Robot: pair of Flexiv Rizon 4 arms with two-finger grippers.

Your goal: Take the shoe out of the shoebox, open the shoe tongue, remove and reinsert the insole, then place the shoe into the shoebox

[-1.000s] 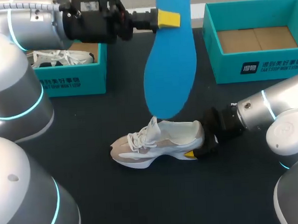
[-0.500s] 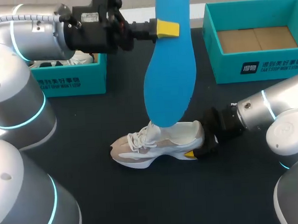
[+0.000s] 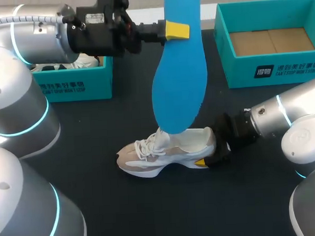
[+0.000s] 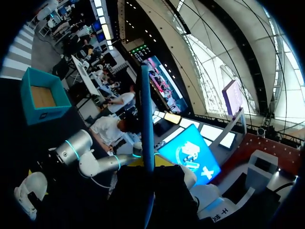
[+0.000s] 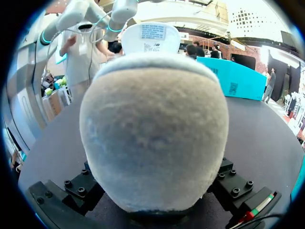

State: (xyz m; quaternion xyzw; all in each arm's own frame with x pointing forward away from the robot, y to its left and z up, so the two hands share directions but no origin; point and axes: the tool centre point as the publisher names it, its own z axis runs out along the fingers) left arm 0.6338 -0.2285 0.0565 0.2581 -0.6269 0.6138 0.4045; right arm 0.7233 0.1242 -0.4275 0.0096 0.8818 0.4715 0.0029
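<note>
Blue foam, by the look of it: the insole (image 3: 179, 80) hangs upright from our left gripper (image 3: 177, 31), whose fingers are closed on its middle, while its lower end hangs high above the shoe (image 3: 169, 148). We judge it light and floppy, apt to buckle if pushed. Our right gripper (image 3: 214, 151) clasps the shoe's padded heel from both sides, pinning it sole-down on the table (image 3: 152, 213). The shoe seems light, soft above and stiff below. The open shoebox (image 3: 240, 76) stands well apart.
</note>
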